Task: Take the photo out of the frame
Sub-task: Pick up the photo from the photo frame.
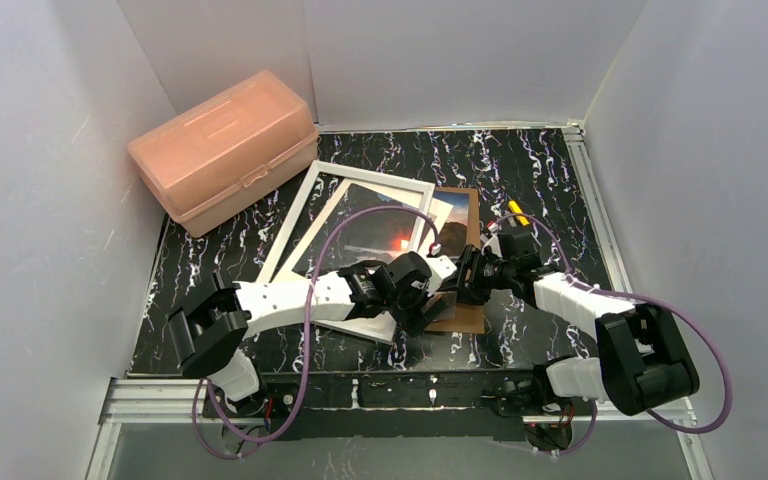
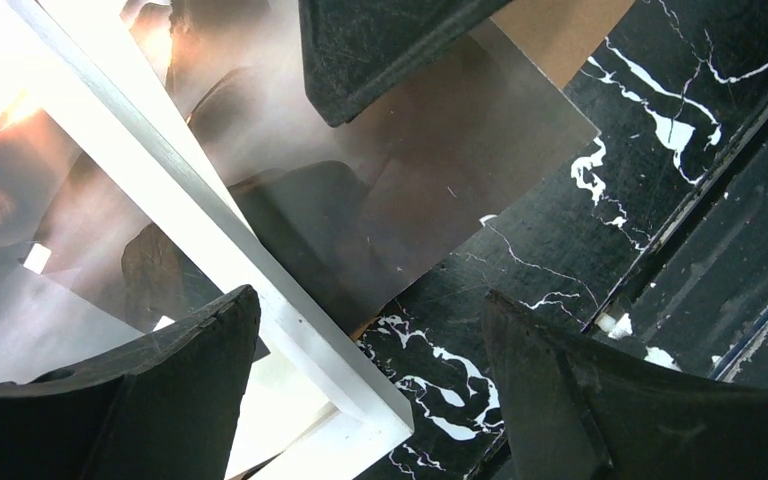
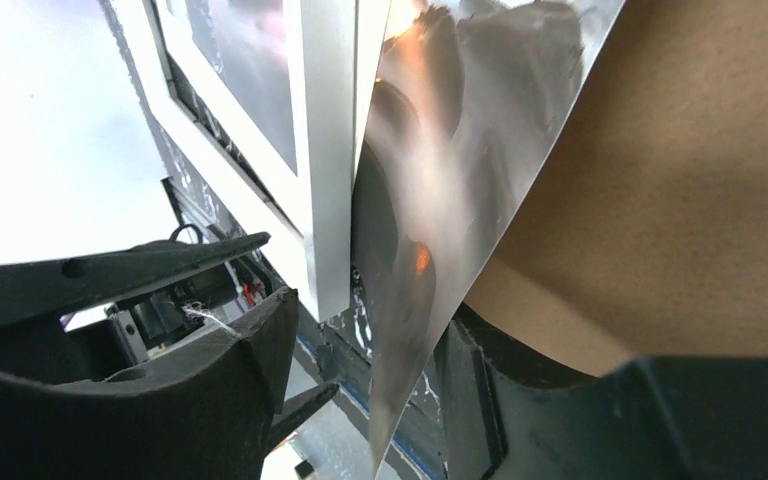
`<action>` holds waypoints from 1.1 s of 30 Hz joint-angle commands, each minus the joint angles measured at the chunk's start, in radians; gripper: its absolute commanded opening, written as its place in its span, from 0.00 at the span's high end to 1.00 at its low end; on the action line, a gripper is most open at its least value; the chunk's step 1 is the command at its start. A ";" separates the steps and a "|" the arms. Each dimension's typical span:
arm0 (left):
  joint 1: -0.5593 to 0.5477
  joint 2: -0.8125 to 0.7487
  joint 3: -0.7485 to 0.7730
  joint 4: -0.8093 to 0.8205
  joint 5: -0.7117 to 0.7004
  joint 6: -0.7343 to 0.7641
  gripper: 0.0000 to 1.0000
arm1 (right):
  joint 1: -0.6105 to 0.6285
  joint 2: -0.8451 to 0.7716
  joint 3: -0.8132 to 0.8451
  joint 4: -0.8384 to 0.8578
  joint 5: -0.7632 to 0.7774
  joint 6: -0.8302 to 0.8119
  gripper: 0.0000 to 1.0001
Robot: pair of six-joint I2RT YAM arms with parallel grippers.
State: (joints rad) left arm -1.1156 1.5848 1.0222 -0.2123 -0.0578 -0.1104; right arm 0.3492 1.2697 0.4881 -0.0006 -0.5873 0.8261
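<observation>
- Two hands at the near right corner of the frame
- Left hand: released, jaws wide, astride the frame's white corner, nothing pinched
- Right hand: jaws apart, not yet clamped; the photo edge stands between its fingers
- Photo: protrudes past the frame's right side, lying over the brown backing board
- Pink box: far left of the counter, well apart
</observation>
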 commanded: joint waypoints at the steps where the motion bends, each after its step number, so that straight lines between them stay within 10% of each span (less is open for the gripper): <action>1: 0.004 -0.016 0.013 0.007 -0.056 -0.024 0.21 | 0.005 0.052 0.070 -0.036 0.038 -0.065 0.42; 11: 0.030 -0.118 -0.003 -0.073 -0.169 -0.154 0.22 | 0.007 0.144 0.187 -0.110 0.194 -0.162 0.58; 16: 0.117 -0.226 -0.060 -0.103 -0.127 -0.232 0.22 | 0.006 0.147 0.246 -0.197 0.251 -0.214 0.99; 33: 0.376 -0.314 -0.070 -0.242 -0.134 -0.356 0.22 | -0.007 -0.116 0.615 -0.722 0.737 -0.340 0.99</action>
State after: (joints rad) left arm -0.8040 1.3075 0.9302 -0.3916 -0.1596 -0.4236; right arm 0.3527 1.2121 0.9810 -0.5873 -0.0612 0.5247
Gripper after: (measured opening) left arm 0.780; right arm 0.029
